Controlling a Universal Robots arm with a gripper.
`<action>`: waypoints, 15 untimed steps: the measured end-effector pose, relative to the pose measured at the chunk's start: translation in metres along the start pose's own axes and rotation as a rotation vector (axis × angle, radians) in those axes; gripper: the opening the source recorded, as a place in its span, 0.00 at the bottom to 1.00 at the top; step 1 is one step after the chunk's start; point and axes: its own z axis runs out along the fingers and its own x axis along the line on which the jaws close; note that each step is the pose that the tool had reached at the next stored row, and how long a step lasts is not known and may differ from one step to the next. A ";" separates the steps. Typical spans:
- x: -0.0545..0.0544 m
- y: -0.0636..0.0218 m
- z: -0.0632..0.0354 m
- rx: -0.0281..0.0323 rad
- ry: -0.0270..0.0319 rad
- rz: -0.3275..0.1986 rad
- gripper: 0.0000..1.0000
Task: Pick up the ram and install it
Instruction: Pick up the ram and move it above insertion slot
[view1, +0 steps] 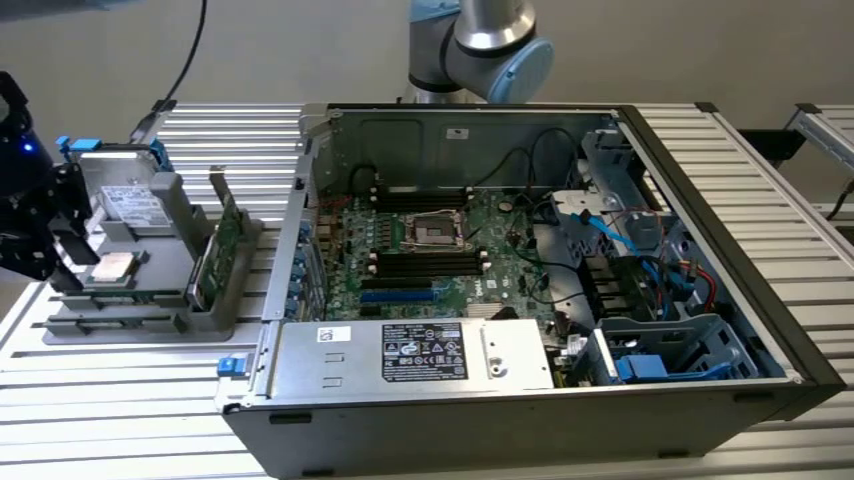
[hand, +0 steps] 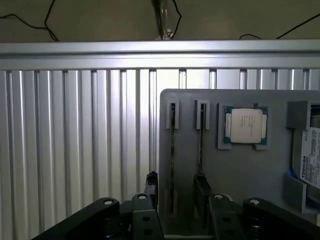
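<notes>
Indoors, ribbed aluminium table (hand: 75, 140), grey tray (hand: 240, 170), plain wall (hand: 100, 20), gripper (hand: 176, 184) spread astride ram (hand: 172, 150)

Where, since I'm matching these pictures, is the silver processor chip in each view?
Exterior view: the processor chip lies on the grey holder at the exterior view's left.
Wrist view: the processor chip sits on the grey holder, between the narrow slots and the hard drive.
Shared landmark: the hard drive.

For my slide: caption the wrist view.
Open gripper lined up over an edge-on ram stick in the grey holder, processor chip seated alongside.
</notes>
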 end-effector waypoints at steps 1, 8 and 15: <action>0.000 0.0000 0.0019 0.0000 0.0000 -0.001 0.42; -0.001 -0.0013 0.0144 0.0003 0.0002 -0.008 0.42; -0.001 -0.0042 0.0272 0.0010 0.0003 -0.022 0.42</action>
